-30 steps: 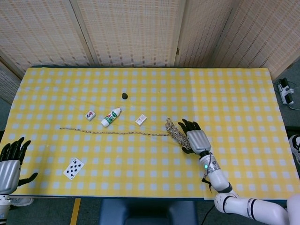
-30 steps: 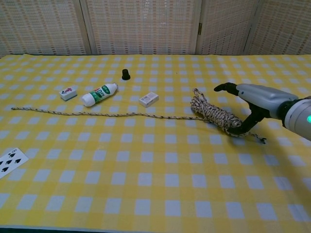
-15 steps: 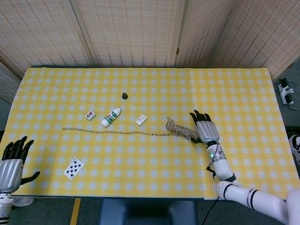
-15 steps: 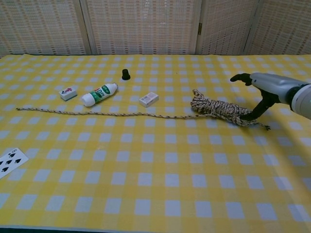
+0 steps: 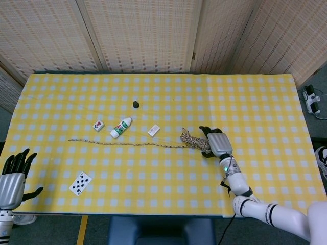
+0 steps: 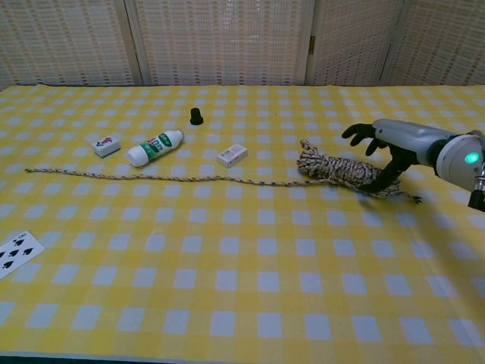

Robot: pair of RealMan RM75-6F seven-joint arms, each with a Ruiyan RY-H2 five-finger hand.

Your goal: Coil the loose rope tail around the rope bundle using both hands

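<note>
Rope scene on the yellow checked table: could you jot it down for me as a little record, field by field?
rope bundle: lies on the table, right of middle
rope tail: stretched out straight to the left, not coiled
right hand: at the bundle's right end, thumb touching it
left hand: over the table's left near corner, fingers spread, holding nothing
other items: white bottle, playing card

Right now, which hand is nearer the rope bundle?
Right. The right hand is at the rope bundle, touching its far end; the left hand is over the table's near-left corner, far from it.
</note>
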